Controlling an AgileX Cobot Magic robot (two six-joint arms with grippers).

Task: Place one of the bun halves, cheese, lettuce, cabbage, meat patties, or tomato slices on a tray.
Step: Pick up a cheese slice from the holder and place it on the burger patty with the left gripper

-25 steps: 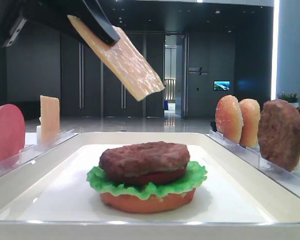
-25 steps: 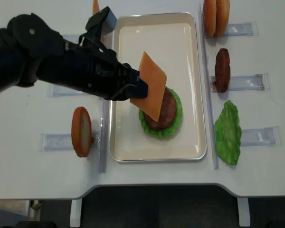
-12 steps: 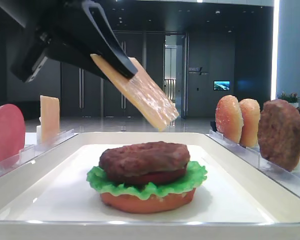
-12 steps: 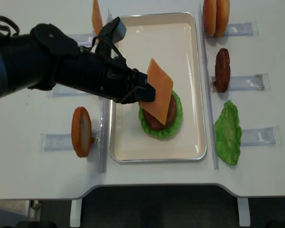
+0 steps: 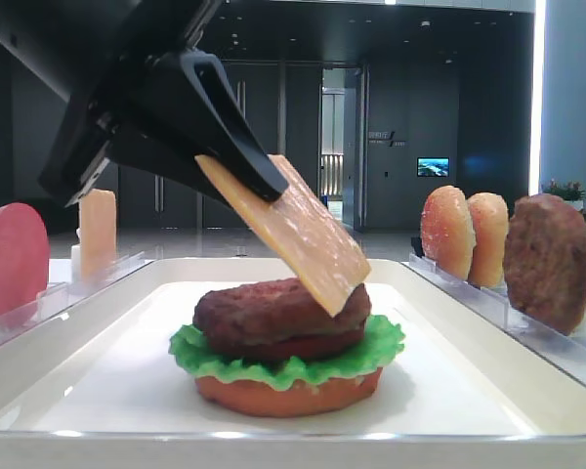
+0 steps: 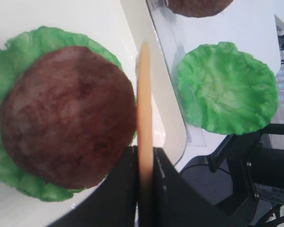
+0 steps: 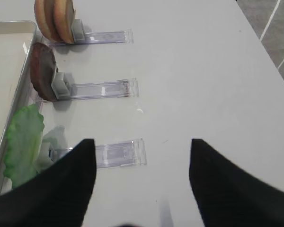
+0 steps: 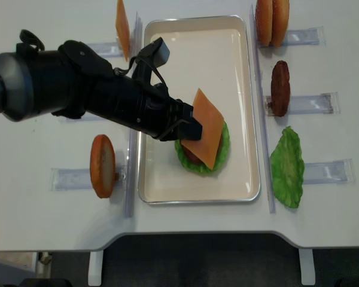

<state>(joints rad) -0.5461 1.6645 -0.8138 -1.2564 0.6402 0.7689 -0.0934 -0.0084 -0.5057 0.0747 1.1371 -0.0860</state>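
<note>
The cheese (image 5: 298, 234), clamped at one edge in my left pincer (image 8: 188, 127), has come down over the last second from well above the stack and now hangs tilted, its low corner at the meat patty (image 5: 278, 311) on the lettuce (image 5: 288, 360) in the tray (image 8: 167, 179). I judge only lowering and release remain. My right pincer (image 7: 142, 161) stands apart over the counter (image 7: 203, 71).
</note>
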